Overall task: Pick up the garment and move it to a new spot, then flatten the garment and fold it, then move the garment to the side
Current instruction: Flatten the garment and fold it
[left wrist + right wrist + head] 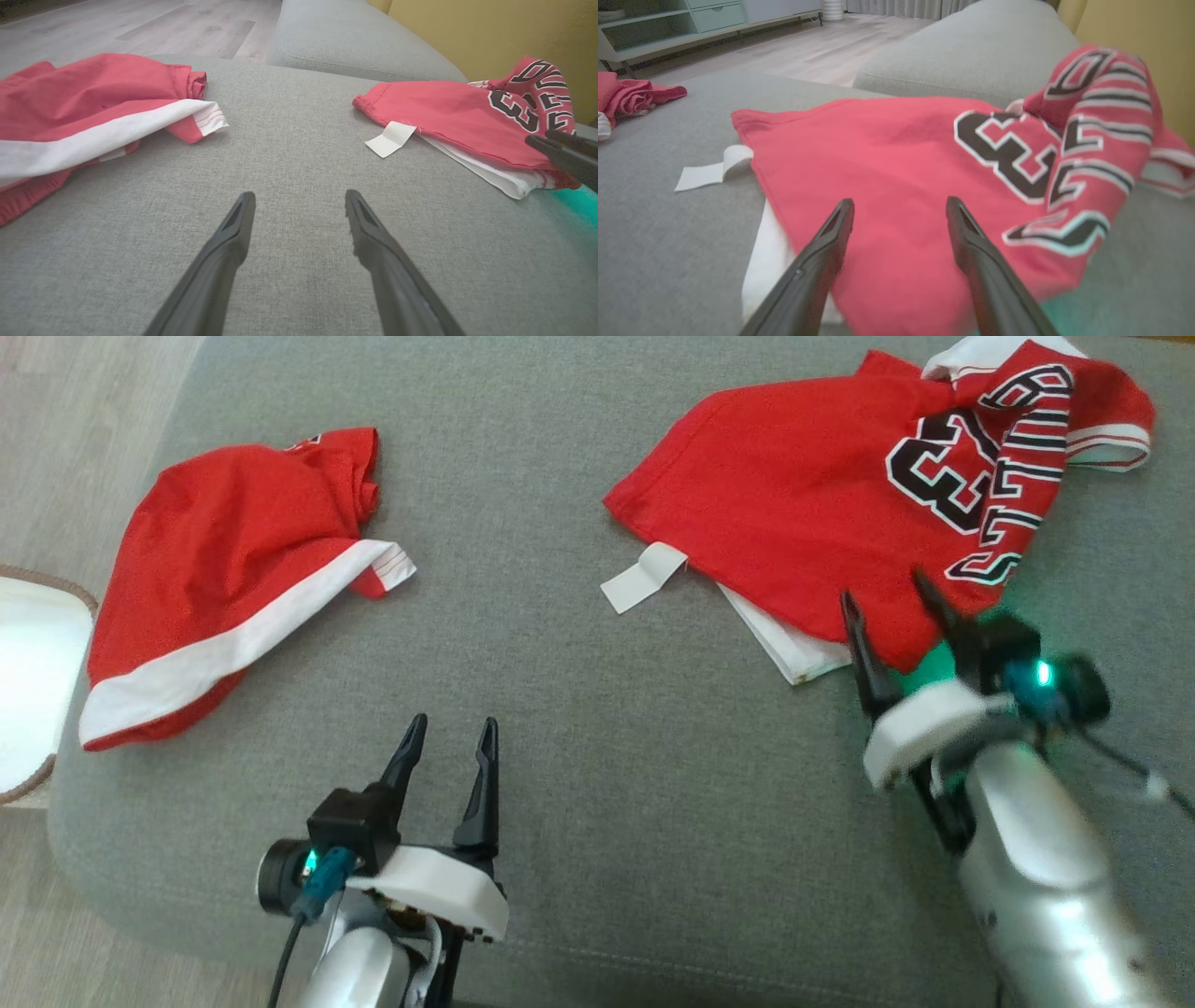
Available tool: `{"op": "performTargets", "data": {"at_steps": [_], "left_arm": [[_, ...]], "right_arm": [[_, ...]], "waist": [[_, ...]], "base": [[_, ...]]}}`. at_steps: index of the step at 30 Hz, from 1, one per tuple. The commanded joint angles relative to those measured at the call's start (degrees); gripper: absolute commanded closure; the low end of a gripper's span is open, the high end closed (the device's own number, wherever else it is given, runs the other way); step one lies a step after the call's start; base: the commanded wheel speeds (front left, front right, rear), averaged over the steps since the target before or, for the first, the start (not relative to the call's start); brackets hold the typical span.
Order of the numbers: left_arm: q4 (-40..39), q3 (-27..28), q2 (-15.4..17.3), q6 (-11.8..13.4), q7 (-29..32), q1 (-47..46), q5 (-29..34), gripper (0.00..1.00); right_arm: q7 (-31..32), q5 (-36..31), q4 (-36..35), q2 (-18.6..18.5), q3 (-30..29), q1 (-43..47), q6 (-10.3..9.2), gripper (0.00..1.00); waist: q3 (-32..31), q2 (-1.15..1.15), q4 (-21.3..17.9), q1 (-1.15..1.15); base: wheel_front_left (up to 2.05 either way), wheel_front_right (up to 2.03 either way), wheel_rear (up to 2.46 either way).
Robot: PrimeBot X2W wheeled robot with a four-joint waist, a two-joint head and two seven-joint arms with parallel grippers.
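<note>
Red numbered jersey [822,485], crumpled, upper part folded over, on grey sofa cushion [579,737].

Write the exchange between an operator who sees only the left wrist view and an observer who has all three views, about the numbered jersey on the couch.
Operator: Dark fingers poke in at my right edge, by the jersey. Open or shut?
Observer: The right end effector is open, spread over the jersey with no cloth pinched.
Operator: I can read only a 3 on it. What is the full number?
Observer: The head view shows 23, turned sideways from the robot's side.
</note>
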Motion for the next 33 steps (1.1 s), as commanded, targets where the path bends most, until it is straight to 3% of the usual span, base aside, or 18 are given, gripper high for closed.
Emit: {"op": "performTargets", "data": {"at_steps": [1, 7, 13, 17, 26, 27, 28, 29, 33], "left_arm": [[-1.35, 1.6, 0.42, -0.35, -0.29, -0.85, 0.46, 0.0], [-1.1, 1.67, 0.42, -0.8, -0.29, 0.18, 0.68, 0.0], [-0.88, 1.83, 0.42, -1.04, -0.29, 0.73, 0.95, 0.0], [-0.82, 1.46, 0.42, -0.95, -0.29, 0.46, 0.65, 0.0], [-0.39, 1.04, 0.42, -0.9, -0.29, 0.46, -0.02, 0.0], [-0.28, 1.07, 0.42, -0.89, -0.29, 0.44, -0.05, 0.0], [-0.2, 1.09, 0.42, -0.88, -0.29, 0.42, -0.08, 0.0], [-0.15, 1.1, 0.42, -0.87, -0.29, 0.37, -0.07, 0.0], [-0.17, 1.43, 0.42, -0.78, -0.29, 0.39, -0.09, 0.0]], "right_arm": [[-0.67, 1.97, -2.7, 0.38, 1.4, 0.98, 0.37, 0.0], [-0.68, 7.46, -7.76, 1.68, 2.01, 8.96, 0.37, 0.0], [-0.68, 8.74, -11.85, 2.66, 8.21, 12.95, 0.37, 0.0], [-0.68, 7.7, -10.94, 2.78, 9.93, 12.45, 0.37, 0.0], [-0.68, 3.09, -5.61, 2.9, 6.89, 9.26, 0.37, 0.01], [-0.69, 2.68, -4.51, 2.94, 6.75, 8.97, 0.37, 0.33], [-0.69, 2.57, -3.65, 2.99, 6.51, 8.67, 0.37, 0.8], [-0.69, 2.34, -2.95, 3.03, 6.29, 8.44, 0.37, 1.0], [-0.69, 1.7, -3.19, 3.04, 4.89, 8.5, 0.37, 1.0]], "waist": [[-0.2, 0.0, -0.15, 0.0], [-0.87, 0.0, 0.1, 0.0], [-1.03, 0.0, 0.35, 0.0], [-0.77, 0.0, 0.71, 0.0], [-0.04, 0.0, 1.94, 0.0], [0.02, 0.0, 1.99, 0.0], [0.1, 0.0, 2.03, 0.0], [0.13, 0.0, 2.03, 0.0], [-0.28, 0.0, 1.24, 0.0]], "base": [[0.0, 0.0, 0.0], [0.0, 0.0, 0.0], [0.0, 0.0, 0.0], [0.0, 0.0, 0.0], [0.0, 0.0, 0.0], [0.0, 0.0, 0.0], [0.0, 0.0, 0.0], [0.0, 0.0, 0.0], [0.0, 0.0, 0.0]]}}
